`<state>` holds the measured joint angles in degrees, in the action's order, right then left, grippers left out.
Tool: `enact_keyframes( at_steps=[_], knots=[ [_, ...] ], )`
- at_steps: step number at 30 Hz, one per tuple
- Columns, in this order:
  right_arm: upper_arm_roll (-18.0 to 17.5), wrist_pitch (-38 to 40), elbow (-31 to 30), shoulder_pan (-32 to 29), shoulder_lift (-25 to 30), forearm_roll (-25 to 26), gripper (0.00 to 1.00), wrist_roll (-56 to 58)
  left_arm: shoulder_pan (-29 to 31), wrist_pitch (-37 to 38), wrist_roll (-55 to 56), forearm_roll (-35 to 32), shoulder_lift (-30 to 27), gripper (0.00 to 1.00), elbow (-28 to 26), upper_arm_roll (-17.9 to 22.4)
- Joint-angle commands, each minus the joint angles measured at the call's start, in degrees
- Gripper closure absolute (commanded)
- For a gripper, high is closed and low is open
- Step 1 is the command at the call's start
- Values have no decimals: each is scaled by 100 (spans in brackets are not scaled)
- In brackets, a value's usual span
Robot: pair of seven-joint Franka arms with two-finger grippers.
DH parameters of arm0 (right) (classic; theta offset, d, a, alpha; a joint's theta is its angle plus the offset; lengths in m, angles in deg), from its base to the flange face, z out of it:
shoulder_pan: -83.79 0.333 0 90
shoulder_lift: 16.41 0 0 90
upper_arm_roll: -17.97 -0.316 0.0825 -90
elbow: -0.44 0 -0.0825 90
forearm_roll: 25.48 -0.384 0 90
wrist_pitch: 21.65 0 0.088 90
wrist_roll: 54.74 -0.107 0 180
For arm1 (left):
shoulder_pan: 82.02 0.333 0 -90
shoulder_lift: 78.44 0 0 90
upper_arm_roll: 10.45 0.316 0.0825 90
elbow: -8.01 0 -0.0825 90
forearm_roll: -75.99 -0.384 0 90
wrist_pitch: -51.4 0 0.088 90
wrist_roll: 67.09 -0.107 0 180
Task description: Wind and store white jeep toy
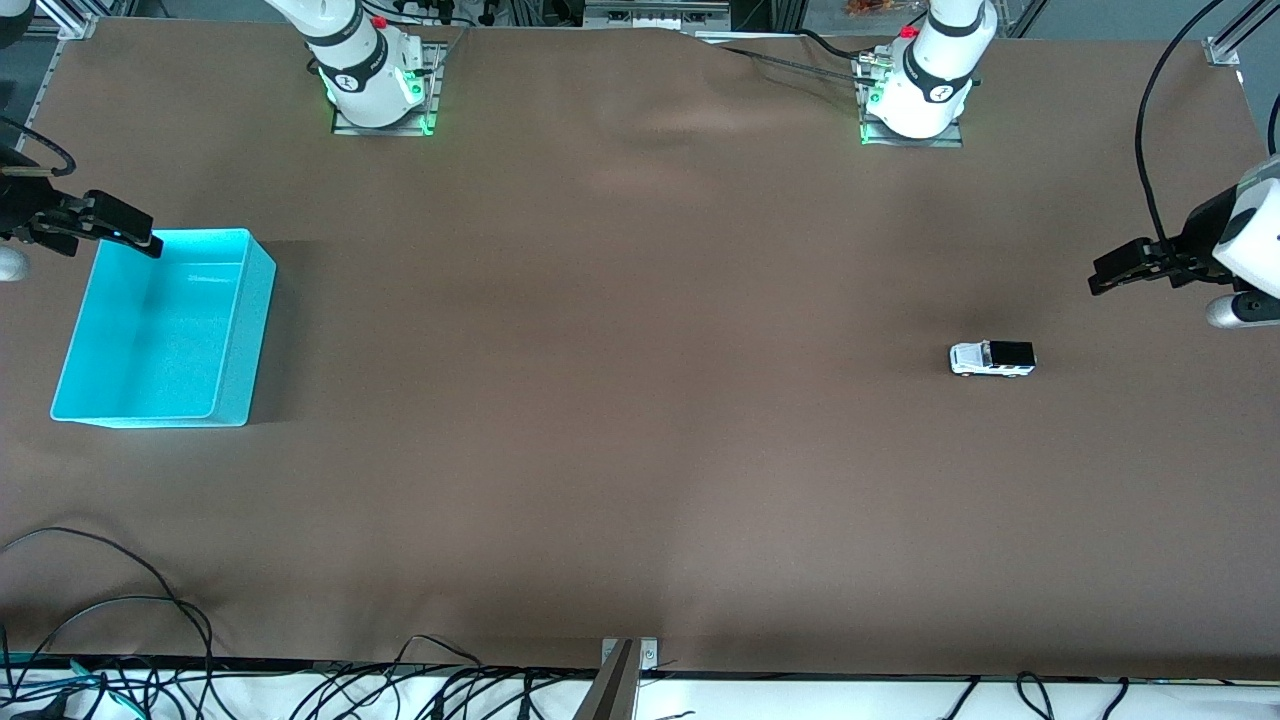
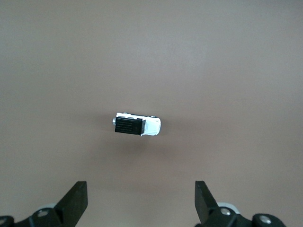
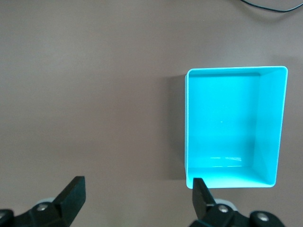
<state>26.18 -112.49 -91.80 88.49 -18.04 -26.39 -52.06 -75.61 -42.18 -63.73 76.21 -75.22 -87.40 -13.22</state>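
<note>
The white jeep toy (image 1: 992, 358), with a black roof, stands on its wheels on the brown table toward the left arm's end. It also shows in the left wrist view (image 2: 137, 125). My left gripper (image 1: 1120, 272) hangs open and empty in the air beside the jeep, closer to the table's end; its own view shows the wide gap (image 2: 141, 203). The empty turquoise bin (image 1: 258, 330) sits at the right arm's end and shows in the right wrist view (image 3: 235, 127). My right gripper (image 1: 125, 228) is open and empty over the bin's corner nearest the bases (image 3: 137, 201).
The two arm bases (image 1: 375, 80) (image 1: 915, 90) stand along the table's edge farthest from the front camera. Loose black cables (image 1: 100, 620) lie at the edge nearest the camera. A metal bracket (image 1: 625, 660) sits at the middle of that edge.
</note>
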Motion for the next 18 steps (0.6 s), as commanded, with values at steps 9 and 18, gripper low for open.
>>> enact_keyframes(
  at_steps=[9,18],
  knots=[
    [-3,22,127,22,-21,39,0,-48,18,130,-90,154,-41,0,-22,31],
    [-56,40,127,22,-4,39,0,-57,36,165,-90,154,-32,0,-22,31]
  ],
)
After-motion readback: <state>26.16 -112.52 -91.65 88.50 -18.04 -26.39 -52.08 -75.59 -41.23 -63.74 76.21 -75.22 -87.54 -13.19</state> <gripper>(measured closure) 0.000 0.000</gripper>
